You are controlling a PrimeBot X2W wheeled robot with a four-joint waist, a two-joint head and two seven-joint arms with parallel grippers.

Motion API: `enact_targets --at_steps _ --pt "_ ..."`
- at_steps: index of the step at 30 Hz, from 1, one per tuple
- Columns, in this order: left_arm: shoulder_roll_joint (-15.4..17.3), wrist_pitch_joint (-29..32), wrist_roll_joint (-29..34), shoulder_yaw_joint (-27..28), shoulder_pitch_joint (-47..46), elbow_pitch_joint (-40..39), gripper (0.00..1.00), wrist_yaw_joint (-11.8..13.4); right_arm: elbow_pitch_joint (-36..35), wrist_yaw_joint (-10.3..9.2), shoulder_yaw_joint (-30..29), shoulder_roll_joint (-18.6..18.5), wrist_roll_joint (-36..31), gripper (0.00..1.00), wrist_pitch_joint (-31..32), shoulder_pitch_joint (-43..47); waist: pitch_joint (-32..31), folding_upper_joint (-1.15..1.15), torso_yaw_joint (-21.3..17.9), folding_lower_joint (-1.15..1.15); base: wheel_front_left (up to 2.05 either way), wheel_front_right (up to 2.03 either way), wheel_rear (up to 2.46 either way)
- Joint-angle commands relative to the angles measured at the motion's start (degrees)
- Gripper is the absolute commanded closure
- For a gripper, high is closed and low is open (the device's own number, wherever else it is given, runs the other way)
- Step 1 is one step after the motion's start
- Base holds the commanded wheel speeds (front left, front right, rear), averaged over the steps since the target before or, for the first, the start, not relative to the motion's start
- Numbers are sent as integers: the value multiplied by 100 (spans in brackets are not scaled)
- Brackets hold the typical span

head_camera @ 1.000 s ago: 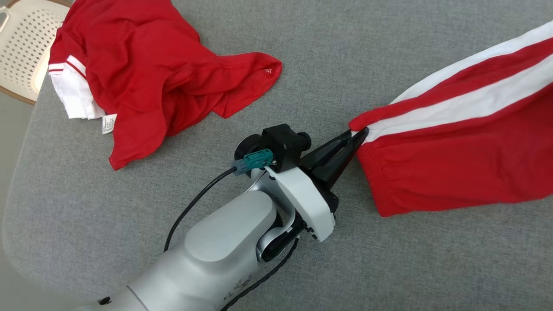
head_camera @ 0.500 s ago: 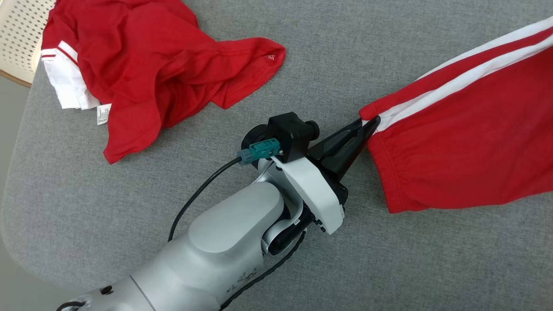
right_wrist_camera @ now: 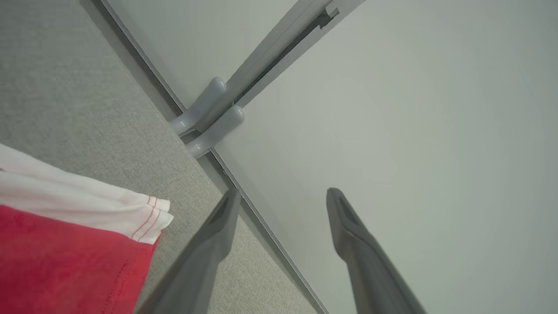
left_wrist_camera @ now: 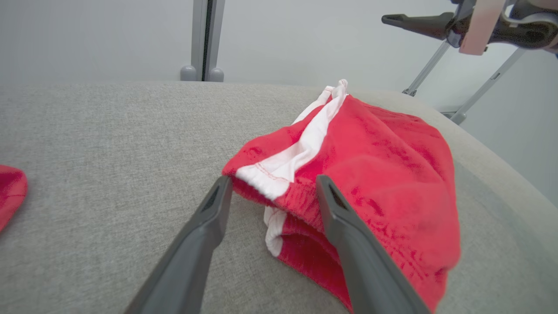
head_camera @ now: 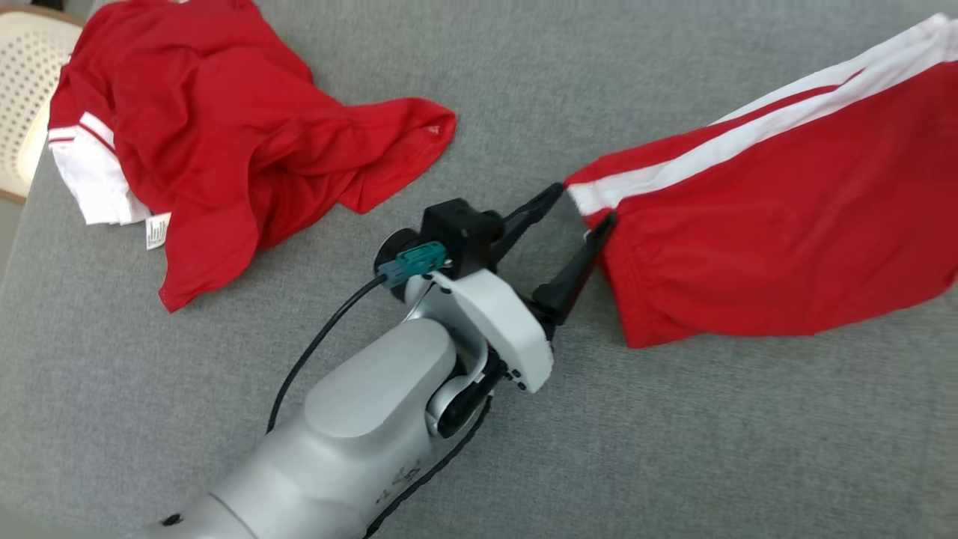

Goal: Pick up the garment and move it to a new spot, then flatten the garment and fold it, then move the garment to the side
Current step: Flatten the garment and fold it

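**Both grippers spread; shorts lie on the right of the surface**

The red shorts [head_camera: 763,217], with a white stripe down the side, lie on the right of the grey fabric surface [head_camera: 673,449]. Their far right end is cut off by the head view's edge. The left gripper [head_camera: 576,212] stands open, its fingers astride the waistband corner. The nearer finger [head_camera: 576,262] looks to touch the cloth, but whether it presses is hard to tell. The right gripper [right_wrist_camera: 283,196] is spread wide too, with nothing between its fingers and the shorts' striped corner just beside it. At the far left lies a crumpled red garment [head_camera: 224,142]. Beyond it is a pale perforated thing [head_camera: 22,97], mostly cut off.
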Motion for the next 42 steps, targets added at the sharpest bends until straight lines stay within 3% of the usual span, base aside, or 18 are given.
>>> enact_targets --at_steps 1,7,11,15,22,29,35,42 --pt "30 -8 72 146 137 104 0 10 186 -11 -203 173 207 0 -249 279 -305 0 -214 0 0 0 0" --pt "200 -6 213 744 658 315 0 -4 983 -10 -1325 1042 851 0 -1347 1230 -1029 0 -593 0 0 0 0" --pt "330 -7 363 1450 1091 31 0 81 1357 -11 -1972 1519 1088 0 -1680 1824 -1483 0 -830 0 0 0 0" --pt "376 -6 640 2272 1601 -434 0 165 1285 -12 -2677 1935 1253 0 -1817 2488 -1807 0 -1020 0 0 0 0" --pt "256 -6 1167 3398 2585 -994 0 13 -39 -10 -4343 2401 1021 0 -1805 4092 -2224 0 -1335 0 0 0 0" --pt "96 -5 2100 4235 3467 -1466 0 -175 -1301 -11 -5972 3207 -9 0 -1807 5913 -2476 0 -1551 0 0 0 0" --pt "31 -5 2742 4816 4116 -1820 0 -157 -2029 -6 -6696 3956 -874 0 -1807 7064 -2467 0 -1661 0 0 0 0" --pt "33 -6 2552 4663 4442 -2003 0 50 -2179 -7 -6898 4248 -1138 0 -1807 7439 -2423 0 -1647 0 0 0 0"
